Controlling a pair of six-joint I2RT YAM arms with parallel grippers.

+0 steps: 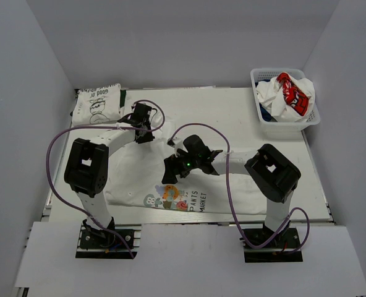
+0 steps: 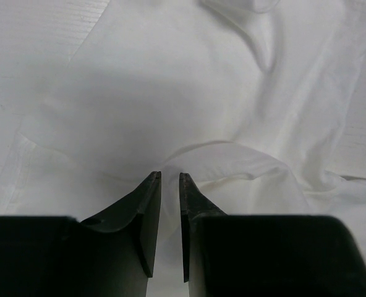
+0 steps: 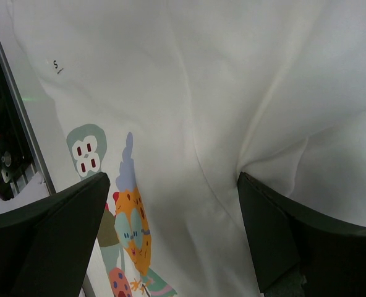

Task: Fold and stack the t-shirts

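- Spread over the near half of the table (image 1: 276, 133): a white printed t-shirt (image 1: 133, 187), long axis running left to right along the near edge.
- Cartoon print (image 1: 178, 198) at the near edge, lettering turned about a quarter turn to the top camera, reading bottom to top; collar end not clear.
- Pinched at a raised ridge of cloth by the left gripper (image 2: 169, 176), jaws almost together, toward the far left part.
- Straddled from above by the right gripper (image 3: 170, 180), jaws wide apart, holding nothing, just beside the print.
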